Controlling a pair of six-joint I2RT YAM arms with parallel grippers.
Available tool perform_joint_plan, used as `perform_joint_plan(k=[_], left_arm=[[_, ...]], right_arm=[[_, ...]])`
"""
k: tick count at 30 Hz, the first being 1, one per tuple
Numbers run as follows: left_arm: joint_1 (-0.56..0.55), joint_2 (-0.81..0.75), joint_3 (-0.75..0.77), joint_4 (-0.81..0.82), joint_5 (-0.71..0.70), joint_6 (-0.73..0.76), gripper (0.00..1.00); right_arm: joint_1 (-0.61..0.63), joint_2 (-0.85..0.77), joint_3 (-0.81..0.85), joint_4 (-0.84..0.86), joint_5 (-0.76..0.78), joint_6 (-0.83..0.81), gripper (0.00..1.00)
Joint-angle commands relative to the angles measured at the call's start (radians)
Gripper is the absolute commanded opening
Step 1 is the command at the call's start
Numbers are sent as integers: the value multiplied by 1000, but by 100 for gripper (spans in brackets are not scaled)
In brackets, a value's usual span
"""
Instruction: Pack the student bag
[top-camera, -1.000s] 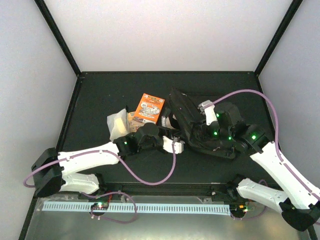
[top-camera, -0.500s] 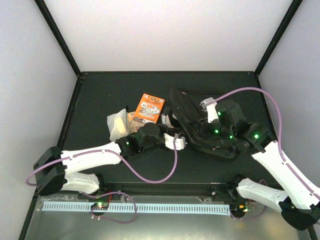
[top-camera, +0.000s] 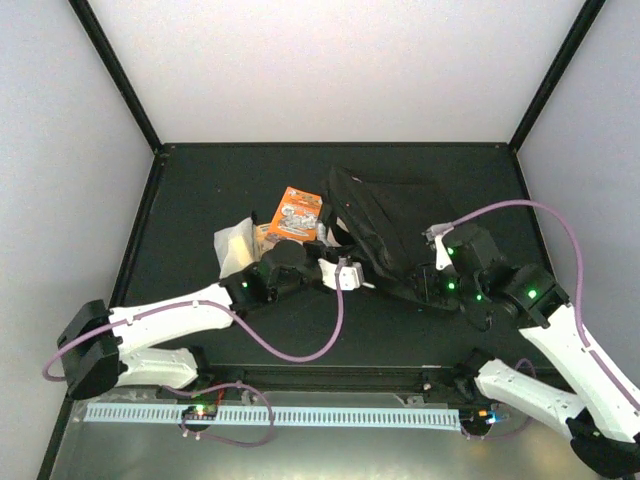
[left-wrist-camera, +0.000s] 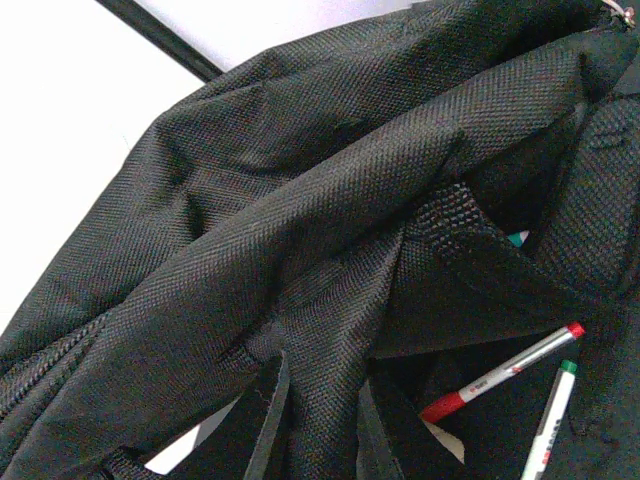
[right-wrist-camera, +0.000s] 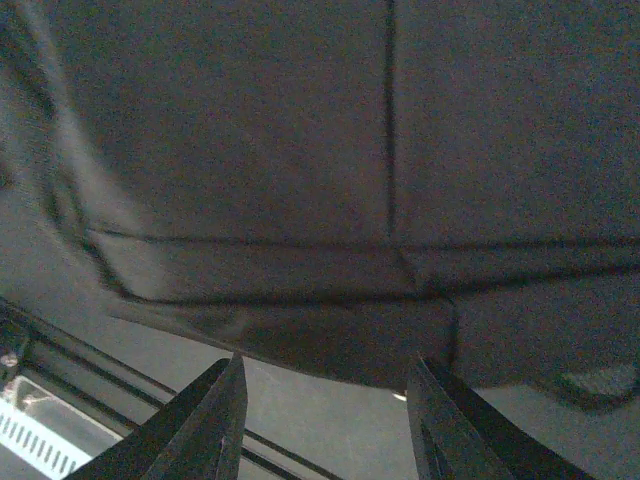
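Observation:
The student bag (top-camera: 392, 222), a large black fabric backpack, lies at the table's middle right with its left edge raised. My left gripper (top-camera: 360, 281) is shut on a fold of the bag's woven fabric (left-wrist-camera: 318, 395). In the left wrist view a red-capped pen (left-wrist-camera: 505, 371) and a green-capped pen (left-wrist-camera: 551, 420) lie in the dark opening below the lifted fabric. My right gripper (top-camera: 427, 287) stands open at the bag's near right edge. Its fingertips (right-wrist-camera: 232, 405) are just short of the bag's hem (right-wrist-camera: 330, 345), with nothing between them.
An orange packet (top-camera: 298, 212), a brownish packet (top-camera: 267, 237) and a whitish plastic pouch (top-camera: 235, 246) lie left of the bag, just behind my left arm. A black rail (top-camera: 330, 377) runs along the table's near edge.
My left gripper shut on the bag's fabric and pulled it up and leftward. My right gripper opened, let the bag go and drew back toward the near right. The bag spread out toward the back.

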Motion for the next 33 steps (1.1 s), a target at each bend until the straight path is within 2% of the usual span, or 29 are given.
perform_joint_plan(k=[1,3,4,5,11,21,25,30,33], left_arm=[[15,-62,-11,95,13,5,2],[23,-80,-29,105,28,1,2],[27,-90,-35,105,35,-1,1],[33,-96,-38,106,40,-5,1],[56,-119,-55,100,66,-7,1],[96,-133,-78,96,116,-12,2],[116,-144,-95,103,121,-30,2],[141,-160,-122,119,142,-47,2],[144,-161,-127,124,151,-52,2]], right_arm=[[-2,-15,-43,-61,71,66,48],[-2,-25,-58,-53,89,71,48],[-2,-32,-65,-47,90,70,54],[-2,-38,-74,-41,85,64,56],[-5,-60,-128,18,-27,27,53],[-43,-26,-152,101,-172,-61,57],[-79,1,-144,90,-189,-82,66],[-122,12,-143,79,-191,-90,84],[-134,18,-151,89,-223,-104,79]])
